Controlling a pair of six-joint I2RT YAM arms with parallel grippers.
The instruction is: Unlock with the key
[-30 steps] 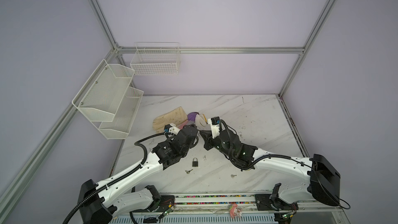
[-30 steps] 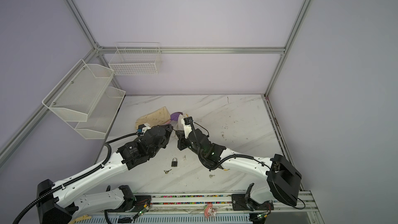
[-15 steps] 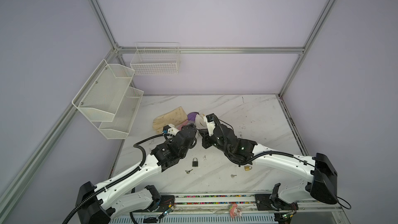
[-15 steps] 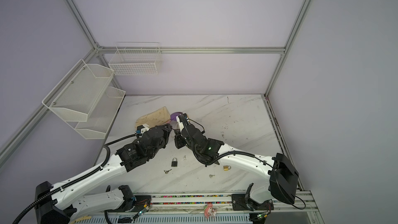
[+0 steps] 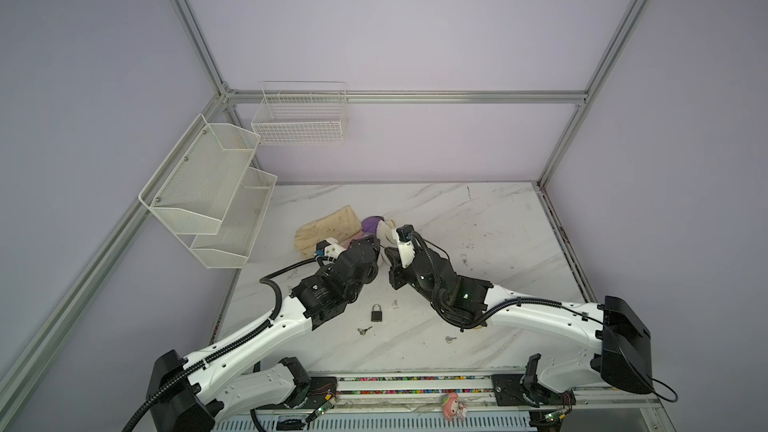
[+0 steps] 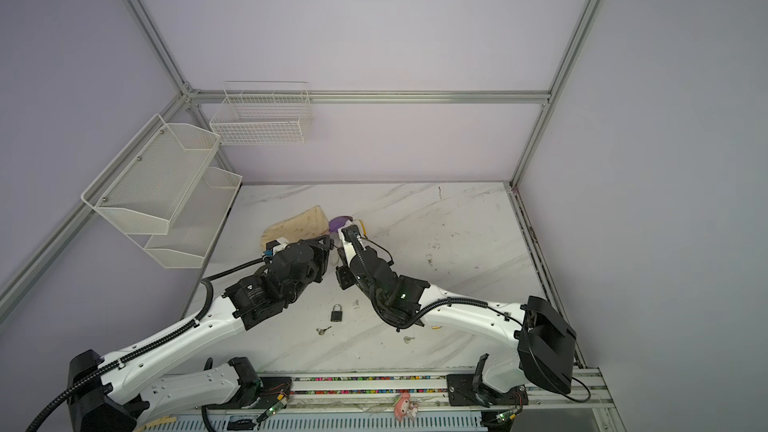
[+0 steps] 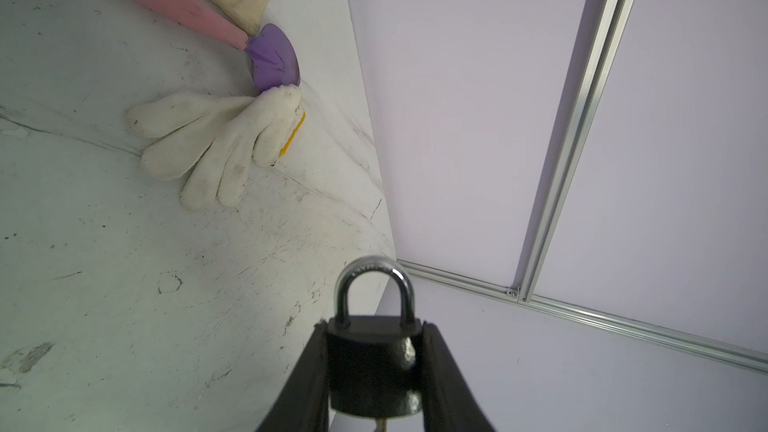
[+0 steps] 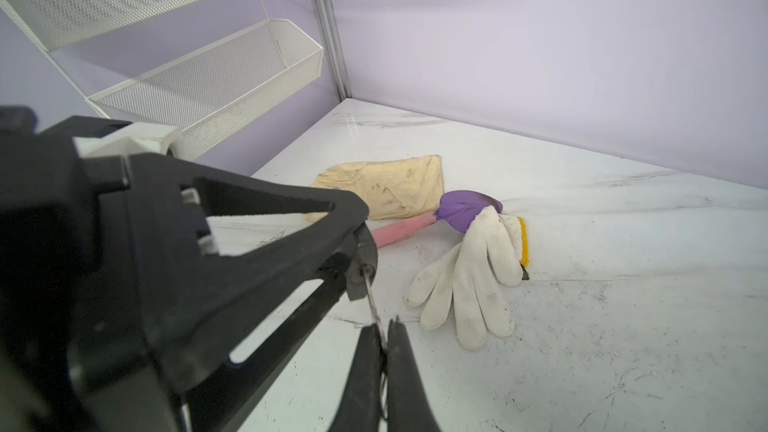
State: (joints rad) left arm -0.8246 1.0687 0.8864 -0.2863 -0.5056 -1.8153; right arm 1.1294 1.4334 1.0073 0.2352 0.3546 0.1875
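Legible text: none
- padlock: faint engraved marks are showing on the crown of the shackle, at 12 o'clock of the lock body, too small to read
- left arm's black joint housing: a pale printed label is showing in both top views, its lettering blurring beyond reading

Loose padlock on table, loose key just before it; glove behind; rack left.
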